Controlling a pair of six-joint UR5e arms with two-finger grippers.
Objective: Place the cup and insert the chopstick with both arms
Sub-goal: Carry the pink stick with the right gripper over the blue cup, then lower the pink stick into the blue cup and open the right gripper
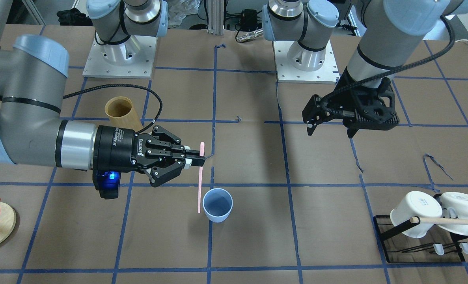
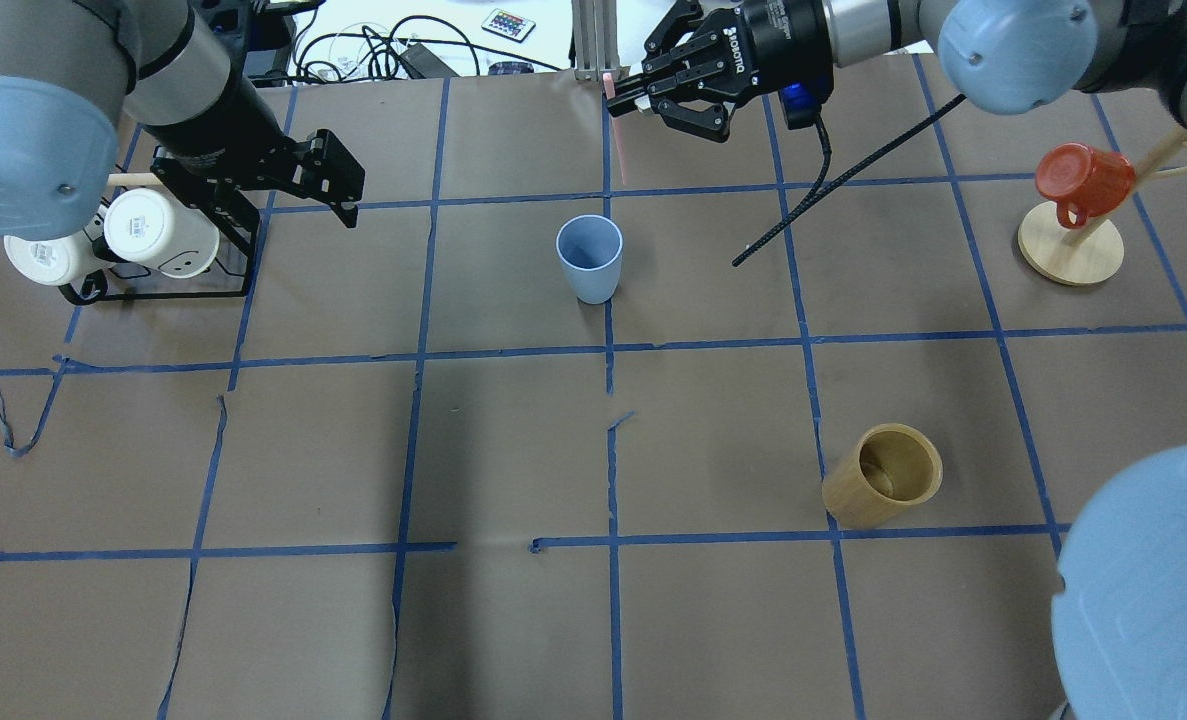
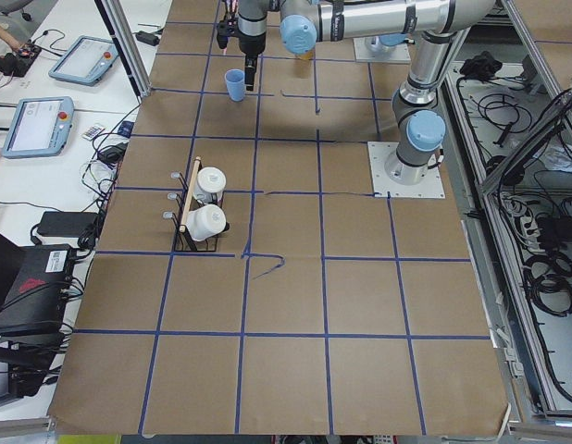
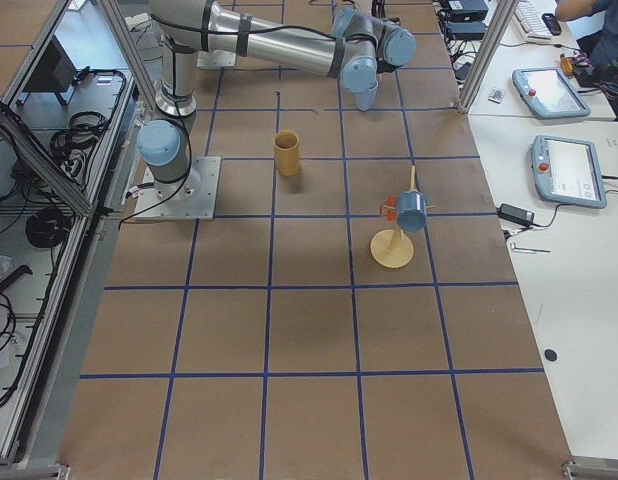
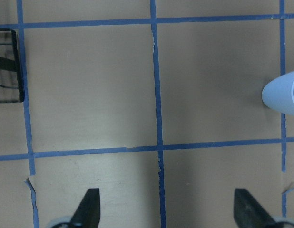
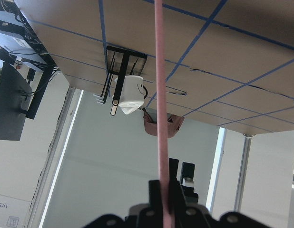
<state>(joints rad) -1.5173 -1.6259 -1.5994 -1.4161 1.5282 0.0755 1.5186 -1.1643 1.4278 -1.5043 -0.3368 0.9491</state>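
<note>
The pale blue cup [image 1: 217, 205] stands upright on the brown paper at mid-table; it also shows in the overhead view [image 2: 589, 257] and at the right edge of the left wrist view [image 5: 285, 92]. My right gripper [image 1: 200, 159] is shut on the pink chopstick [image 1: 199, 185] near its top and holds it upright, its lower end hanging close beside the cup and outside it. The stick runs down the middle of the right wrist view [image 6: 159, 95]. My left gripper [image 1: 310, 128] is open and empty, above the table between the cup and the mug rack; its fingertips [image 5: 90, 206] show in the left wrist view.
A tan bamboo cylinder [image 2: 883, 475] stands on my right side. A black rack [image 2: 158, 290] with white mugs and a wooden rod [image 1: 450, 221] is on my left. A wooden stand [image 2: 1071, 250] with a red mug [image 2: 1083, 180] sits far right.
</note>
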